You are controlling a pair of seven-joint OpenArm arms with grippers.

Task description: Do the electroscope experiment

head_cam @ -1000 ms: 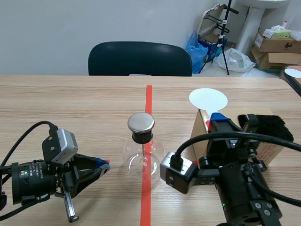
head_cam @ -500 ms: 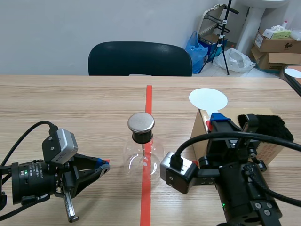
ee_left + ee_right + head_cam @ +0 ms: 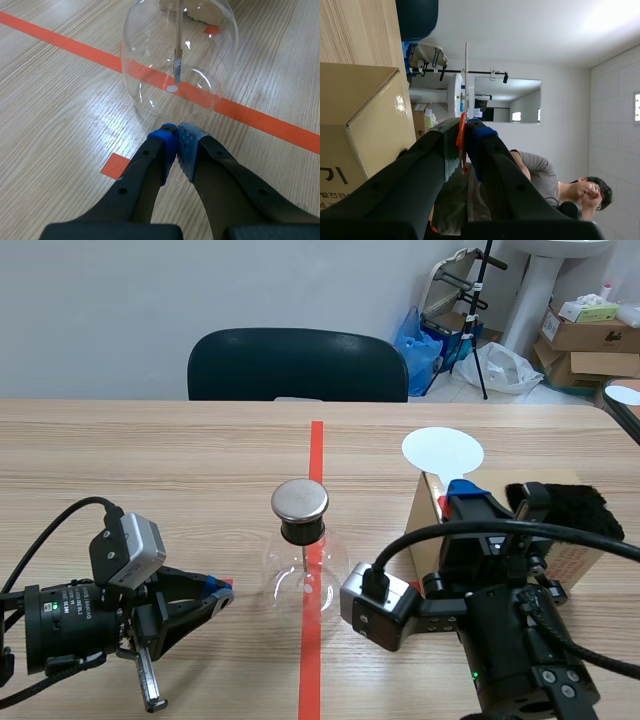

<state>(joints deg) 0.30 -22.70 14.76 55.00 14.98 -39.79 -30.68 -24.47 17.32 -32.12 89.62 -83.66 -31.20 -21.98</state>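
Note:
The electroscope, a round glass flask (image 3: 303,575) with a black neck and a metal cap (image 3: 300,499), stands on the red tape line at the table's middle. In the left wrist view the flask (image 3: 150,75) is just ahead of my left gripper (image 3: 176,136), whose fingers are shut on nothing; a thin rod with a foil leaf (image 3: 177,67) hangs inside. My right gripper (image 3: 462,490) is raised to the flask's right, shut on the orange handle (image 3: 461,131) of a white disc paddle (image 3: 442,452). The disc (image 3: 466,70) shows edge-on in the right wrist view.
A cardboard box (image 3: 575,555) with black fur (image 3: 570,502) on it sits behind the right arm, beside the gripper (image 3: 462,134) in the wrist view. A dark chair (image 3: 297,365) stands across the table. A person (image 3: 545,182) is visible beyond the box.

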